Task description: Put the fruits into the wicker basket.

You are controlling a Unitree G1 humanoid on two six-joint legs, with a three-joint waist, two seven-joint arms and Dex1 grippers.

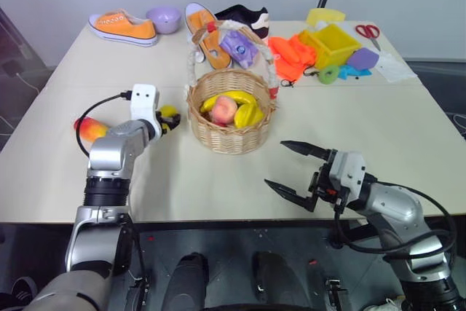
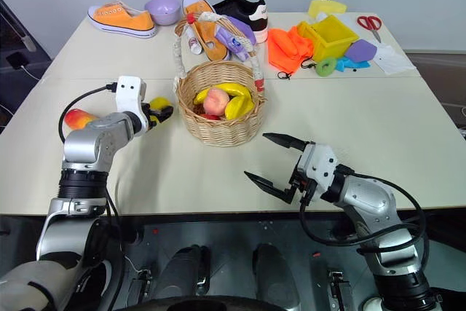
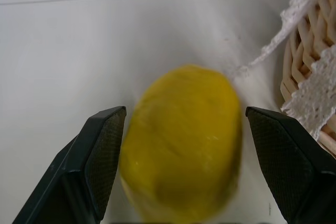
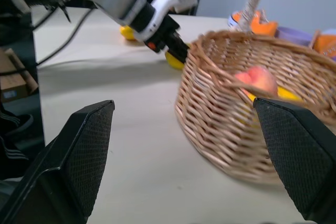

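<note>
- I see the round tan woven wicker basket (image 1: 230,121) near the middle of the pale table (image 1: 408,136), its tall arched handle wrapped in white and red.
- Inside it lie the yellow toy bananas (image 1: 244,107) and a pinkish toy peach (image 1: 223,110).
- My left gripper (image 1: 169,120) sits at the basket's 9 o'clock, just beside the woven wall. Its black fingers (image 3: 102,150) stand apart on either side of the small yellow toy lemon (image 3: 184,140); in the left wrist view a gap shows on each side, so I do not read a grip.
- The lemon rests on the table, close against the basket's lace-trimmed rim.
- The red-and-yellow oval toy mango (image 1: 89,130) lies on the table at the basket's 9 o'clock, just beyond the left arm.
- My right gripper (image 1: 295,169) hovers at the basket's 5 o'clock, jaws spread wide, holding nothing.
- At 10 to 2 o'clock beyond the basket: orange canvas shoes (image 1: 124,27), a lilac bowl (image 1: 164,18), a yellow plastic bin (image 1: 333,43), red-handled scissors (image 1: 369,32).
</note>
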